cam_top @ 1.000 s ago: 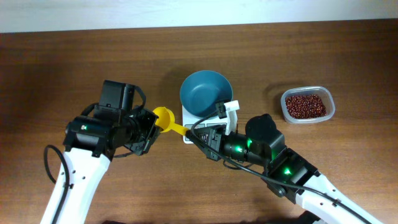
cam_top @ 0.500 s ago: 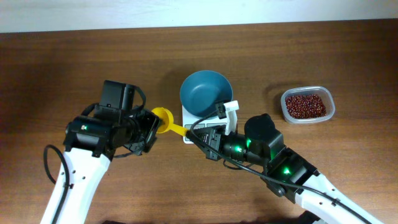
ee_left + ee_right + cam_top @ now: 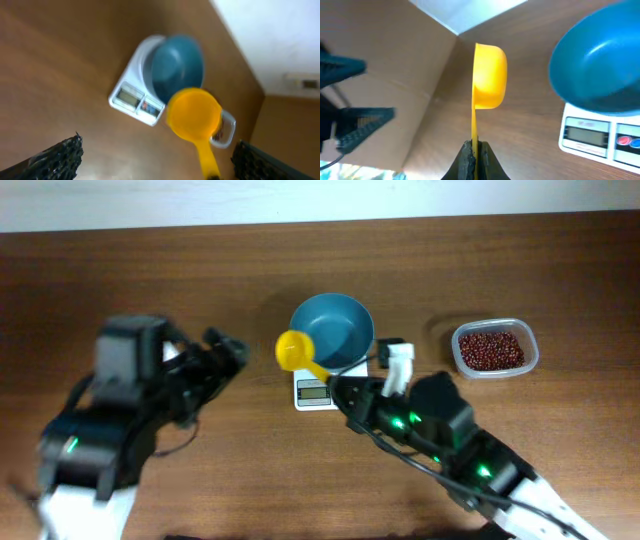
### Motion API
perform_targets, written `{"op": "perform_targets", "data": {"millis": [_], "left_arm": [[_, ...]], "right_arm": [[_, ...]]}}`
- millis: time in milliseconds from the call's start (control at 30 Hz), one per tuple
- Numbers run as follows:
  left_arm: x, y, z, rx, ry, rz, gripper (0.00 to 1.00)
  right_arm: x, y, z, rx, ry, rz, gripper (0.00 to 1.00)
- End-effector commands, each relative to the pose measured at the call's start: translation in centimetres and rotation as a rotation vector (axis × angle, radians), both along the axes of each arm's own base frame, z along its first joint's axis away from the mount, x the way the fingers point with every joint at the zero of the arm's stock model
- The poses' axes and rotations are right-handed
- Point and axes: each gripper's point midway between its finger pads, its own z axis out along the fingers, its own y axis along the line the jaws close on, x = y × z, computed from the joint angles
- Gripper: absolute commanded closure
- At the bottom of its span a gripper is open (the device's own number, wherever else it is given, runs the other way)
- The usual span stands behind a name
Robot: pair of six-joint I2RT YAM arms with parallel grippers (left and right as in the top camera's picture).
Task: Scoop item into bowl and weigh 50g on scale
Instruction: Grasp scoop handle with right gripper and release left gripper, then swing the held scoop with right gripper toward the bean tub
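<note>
My right gripper point(image 3: 474, 152) is shut on the thin handle of a yellow scoop point(image 3: 490, 75). The scoop point(image 3: 296, 350) hangs in the air at the left rim of the teal bowl point(image 3: 332, 330), and no beans show in its cup. The bowl stands on the white scale point(image 3: 320, 391), whose display and buttons face the front. The right gripper point(image 3: 343, 389) sits just right of the display. My left gripper point(image 3: 212, 367) is open and empty, well left of the scoop and blurred. The red-brown beans point(image 3: 490, 348) lie in a clear tub at the right.
The clear tub point(image 3: 533, 352) stands about a bowl's width right of the scale. A white wall edge point(image 3: 320, 200) runs along the back of the wooden table point(image 3: 200, 270). In the left wrist view the tub point(image 3: 229, 131) peeks out behind the scoop point(image 3: 194, 115).
My left gripper has opened, let go of the scoop's cup and pulled back to the left. The right gripper keeps the handle and has carried the scoop right, toward the bowl.
</note>
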Motion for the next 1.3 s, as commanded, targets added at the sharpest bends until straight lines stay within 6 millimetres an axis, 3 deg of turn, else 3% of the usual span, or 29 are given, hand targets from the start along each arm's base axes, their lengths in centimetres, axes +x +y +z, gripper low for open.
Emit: {"op": "perform_targets", "data": {"millis": [0,133,300,500,633,800,900,933,1100,1267], "left_arm": [[-1.7,4.4,2.6,0.155,-0.125,0.111,0.01],[-3.0,5.2,2.4,0.183,-0.106,0.132,0.01],[-3.6,5.3,1.7,0.192,-0.067,0.131,0.01],[-3.6,5.3,1.6,0.193,-0.063,0.130,0.01],[-3.7,5.3,1.5,0.193,-0.058,0.129,0.01],[-3.9,5.3,1.3,0.196,-0.044,0.128,0.01],[-3.7,5.2,1.0,0.194,-0.033,0.124,0.01],[-3.6,5.1,0.9,0.188,-0.028,0.118,0.01],[-3.1,3.7,-0.3,0.141,0.040,0.065,0.02],[-2.5,1.8,-1.3,0.066,0.105,-0.002,0.06]], "right_arm": [[-0.6,-2.1,2.0,-0.047,-0.099,-0.050,0.96],[-1.6,-4.3,1.3,-0.134,-0.106,-0.090,0.96],[-3.0,-6.4,2.2,-0.165,-0.153,-0.113,0.96],[-4.1,-9.5,0.3,-0.260,-0.104,-0.193,0.96],[-5.3,-11.0,1.5,-0.301,-0.125,-0.201,0.96],[-7.4,-15.5,2.4,-0.424,-0.034,-0.306,0.96],[-8.6,-16.5,3.8,-0.410,-0.006,-0.321,0.96],[-9.1,-16.2,4.0,-0.369,0.025,-0.309,0.96],[-12.5,-10.0,5.9,-0.143,0.077,0.041,0.96],[-12.3,-8.4,8.6,0.000,0.061,0.070,0.96]]}}
